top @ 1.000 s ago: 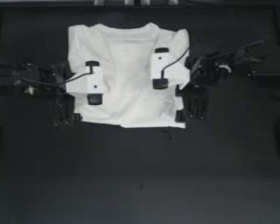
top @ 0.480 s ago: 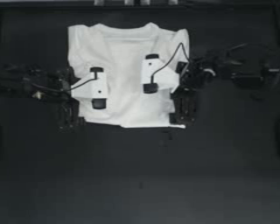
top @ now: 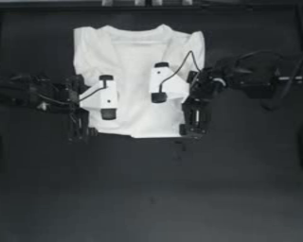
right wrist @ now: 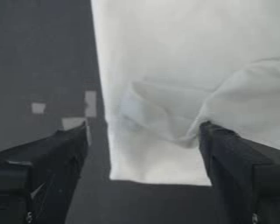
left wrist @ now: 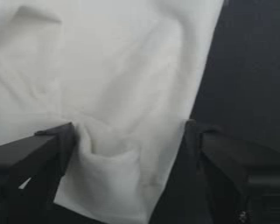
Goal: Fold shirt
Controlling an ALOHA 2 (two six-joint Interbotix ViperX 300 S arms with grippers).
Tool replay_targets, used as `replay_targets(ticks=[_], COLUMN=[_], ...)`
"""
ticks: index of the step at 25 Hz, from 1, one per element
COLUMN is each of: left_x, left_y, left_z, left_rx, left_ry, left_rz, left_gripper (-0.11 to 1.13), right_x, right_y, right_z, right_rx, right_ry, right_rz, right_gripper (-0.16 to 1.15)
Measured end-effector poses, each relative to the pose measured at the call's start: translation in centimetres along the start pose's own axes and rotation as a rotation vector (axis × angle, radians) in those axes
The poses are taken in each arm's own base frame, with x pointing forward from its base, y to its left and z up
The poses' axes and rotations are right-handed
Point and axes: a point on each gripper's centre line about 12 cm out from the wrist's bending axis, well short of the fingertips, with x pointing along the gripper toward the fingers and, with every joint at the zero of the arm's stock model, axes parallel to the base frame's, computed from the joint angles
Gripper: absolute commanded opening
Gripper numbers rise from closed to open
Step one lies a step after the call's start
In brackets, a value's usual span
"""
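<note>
Left tool (top: 80,128) sits w/ jaws spread over the near-left corner of the shirt (top: 138,78), nearer that hem than 0.5 s ago. Shirt lies flat at far-centre of the counter (top: 154,189), sides folded in. Right tool (top: 193,124), also spread, straddles the near-right corner, having moved slightly nearer.

Left end effector (top: 79,126) and right end effector (top: 194,124), jaws apart.

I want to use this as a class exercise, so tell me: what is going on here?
A two-armed robot is folding a white shirt spread on a dark table, its sides already tucked in. The left gripper sits at the shirt's lower left corner and the right gripper at the lower right corner. Both have open jaws straddling the hem edge, with bunched cloth between them. Neither has closed on the fabric yet.
</note>
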Motion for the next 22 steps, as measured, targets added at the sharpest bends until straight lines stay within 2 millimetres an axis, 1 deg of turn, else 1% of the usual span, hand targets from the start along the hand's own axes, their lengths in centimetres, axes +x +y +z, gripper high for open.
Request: replay_targets(ticks=[6, 12, 18, 22], left_x=[0.7, 0.9, 1.1, 1.2], left_y=[-0.1, -0.1, -0.1, 0.0], left_z=[-0.3, -0.4, -0.5, -0.7], left_rx=[0.002, 0.008, 0.026, 0.029], left_ry=[0.026, 0.038, 0.049, 0.071], left_rz=[-0.004, -0.004, 0.002, 0.007], left_gripper=[1.02, 1.02, 1.01, 1.01], right_x=[1.4, 2.2, 2.8, 3.0], right_y=[0.7, 1.7, 1.9, 1.5], right_z=[-0.4, -0.1, -0.2, -0.3], right_rx=[-0.006, -0.006, -0.012, -0.015], right_ry=[-0.009, -0.028, -0.018, -0.010], right_rz=[-0.007, 0.004, 0.005, -0.005], right_gripper=[1.00, 1.00, 1.00, 0.99])
